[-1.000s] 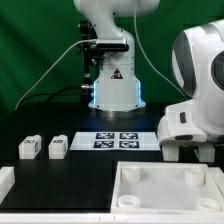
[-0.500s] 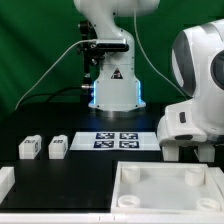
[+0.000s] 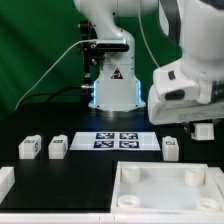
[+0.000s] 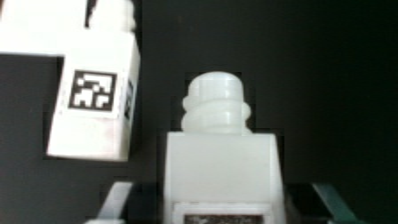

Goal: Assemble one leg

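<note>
In the wrist view a white leg point(image 4: 221, 150) with a rounded stepped tip stands between my gripper's point(image 4: 226, 200) fingers point(image 4: 125, 200), which are shut on its lower body. A second leg point(image 4: 95, 95) with a black-and-white tag lies close beside it on the black table. In the exterior view my gripper point(image 3: 204, 127) hangs at the exterior view's right, a little above the table, with the held leg point(image 3: 206, 131) showing small below the hand. The second leg point(image 3: 171, 147) lies just below and to the left of it.
Two more legs point(image 3: 29, 148) point(image 3: 58, 148) lie at the exterior view's left. The marker board point(image 3: 118, 140) lies in the middle, before the arm's base. The large white panel point(image 3: 165, 172) with raised rim fills the front right. A white piece point(image 3: 5, 181) pokes in at the front left.
The arm has risen from low over the table at the exterior view's right, taking one leg up with it. The leg lying beside it now shows.
</note>
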